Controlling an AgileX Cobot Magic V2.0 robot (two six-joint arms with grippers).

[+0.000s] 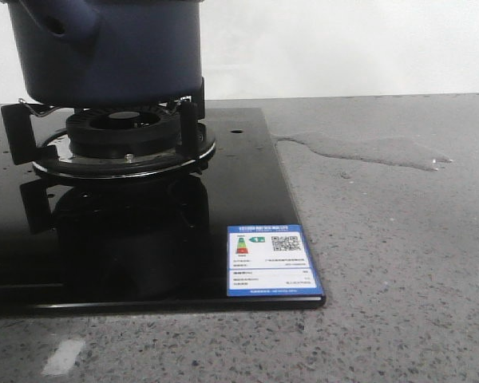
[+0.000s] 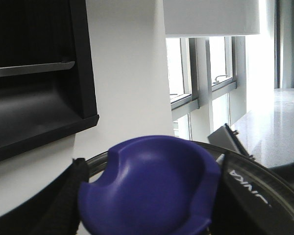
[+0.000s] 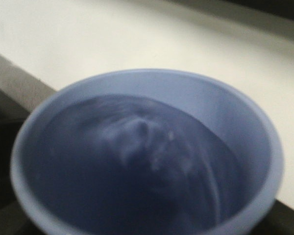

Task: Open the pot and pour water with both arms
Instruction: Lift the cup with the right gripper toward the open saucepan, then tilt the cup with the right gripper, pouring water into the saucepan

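Note:
The dark navy pot (image 1: pixel 112 48) stands on the gas burner (image 1: pixel 124 140) at the far left, its stubby side handle (image 1: pixel 64 24) towards me; its top is out of view. My left gripper (image 2: pixel 147 196) is shut on the blue knob (image 2: pixel 152 186) of a glass lid (image 2: pixel 255 176), a black finger (image 2: pixel 63 200) on each side, holding it up in the air. A pale blue cup (image 3: pixel 147 83) fills the right wrist view and hides the right fingers; glossy blurred streaks of water (image 3: pixel 142 161) show inside. Neither gripper shows in the front view.
A black glass hob (image 1: pixel 144 263) with a blue-and-white label (image 1: pixel 271 259) lies on the grey speckled counter (image 1: pixel 399 303). A puddle of water (image 1: pixel 367 149) spreads on the counter to the right of the hob. A white wall stands behind.

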